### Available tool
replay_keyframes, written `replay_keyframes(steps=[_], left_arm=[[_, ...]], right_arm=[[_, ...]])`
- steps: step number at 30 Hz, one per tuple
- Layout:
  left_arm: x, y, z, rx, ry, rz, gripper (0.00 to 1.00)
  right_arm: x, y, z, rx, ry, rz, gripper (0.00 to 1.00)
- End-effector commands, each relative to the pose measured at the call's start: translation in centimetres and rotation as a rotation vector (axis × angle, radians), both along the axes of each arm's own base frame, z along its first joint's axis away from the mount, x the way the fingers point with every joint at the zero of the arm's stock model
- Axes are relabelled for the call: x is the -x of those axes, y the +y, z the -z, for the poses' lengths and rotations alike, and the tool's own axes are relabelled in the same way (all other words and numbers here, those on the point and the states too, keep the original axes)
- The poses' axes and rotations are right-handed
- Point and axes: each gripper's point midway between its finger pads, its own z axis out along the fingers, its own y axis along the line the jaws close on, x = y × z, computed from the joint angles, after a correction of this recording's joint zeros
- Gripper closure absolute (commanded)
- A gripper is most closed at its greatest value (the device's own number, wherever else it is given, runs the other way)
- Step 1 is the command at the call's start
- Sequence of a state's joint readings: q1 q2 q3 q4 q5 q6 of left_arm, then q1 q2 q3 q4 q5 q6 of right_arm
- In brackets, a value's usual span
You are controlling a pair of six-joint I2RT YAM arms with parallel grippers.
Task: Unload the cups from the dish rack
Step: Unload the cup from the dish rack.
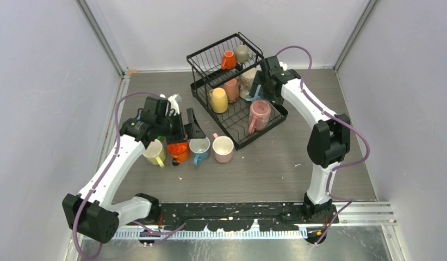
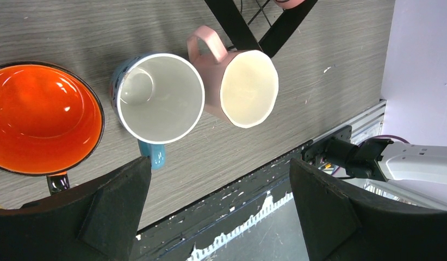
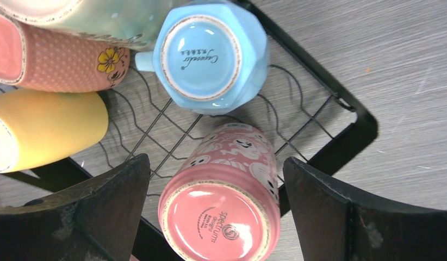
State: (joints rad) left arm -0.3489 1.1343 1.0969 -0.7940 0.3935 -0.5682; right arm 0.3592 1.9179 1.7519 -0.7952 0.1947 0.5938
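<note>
Right gripper (image 3: 213, 185) released, jaws wide astride pink mug (image 3: 232, 157), base-up in dish rack (image 3: 354, 117) lower tray; centre, descend, clench on body, avoid blue mug (image 3: 202, 54); left gripper (image 2: 218, 190) released above cups (image 2: 161, 98) on surface (image 2: 319, 54).

Robot lab cell: blank white walls (image 1: 42, 81), metal frame post (image 1: 104, 38), grey table (image 1: 275, 168).
</note>
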Motion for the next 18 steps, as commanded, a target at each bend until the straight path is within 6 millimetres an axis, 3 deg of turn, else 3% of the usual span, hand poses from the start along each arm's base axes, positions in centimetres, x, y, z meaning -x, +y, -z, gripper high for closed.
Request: replay_keyframes(steps=[1, 8, 15, 18], left_arm=[[-0.9, -0.6, -1.0, 0.025, -0.052, 0.01, 0.0], [-1.1, -0.6, -1.4, 0.027, -0.066, 0.011, 0.0], [-1.2, -0.8, -1.5, 0.031, -0.069, 0.014, 0.0], [-1.3, -0.8, -1.7, 0.034, -0.072, 0.014, 0.0]], right_arm=[[0.2, -2.4, -5.8, 0.079, -0.122, 0.066, 0.03], [3.2, -2.5, -8.6, 0.093, -0.176, 0.083, 0.01], [8.0, 1.3, -8.9, 0.037, -0.221, 0.045, 0.01], [9.3, 3.1, -8.0, 0.028, -0.216, 0.021, 0.02]])
